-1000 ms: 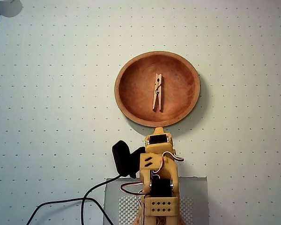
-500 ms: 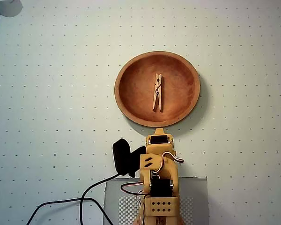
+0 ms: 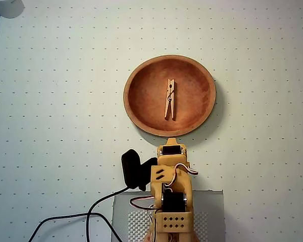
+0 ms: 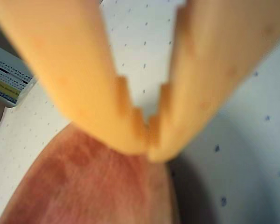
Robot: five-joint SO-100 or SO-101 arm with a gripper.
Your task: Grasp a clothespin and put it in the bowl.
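Yellow plastic makes up the arm (image 3: 171,191), which sits folded back at the bottom of the overhead view, its links stacked over a grey base plate (image 3: 212,206) with black cables (image 3: 91,217) trailing off to the left. Its front end stops just short of the near rim of the bowl (image 3: 136,108), a reddish-brown wooden dish on the dotted white table (image 3: 55,101). The clothespin (image 3: 169,99) lies flat near the middle of the bowl, roughly upright in that view, well apart from the arm and touched by nothing.

From above, the fingers show only as a short yellow tip. The wrist view shows them up close: the gripper (image 4: 148,140) fills the frame, blurred, its two yellow fingers meeting at their tips with only a wedge of table showing higher up between them, so it looks closed and empty. Below those tips sits the bowl's (image 4: 84,186) brown edge; the clothespin cannot be seen here. A small labelled box (image 4: 7,77) lies at the left edge.
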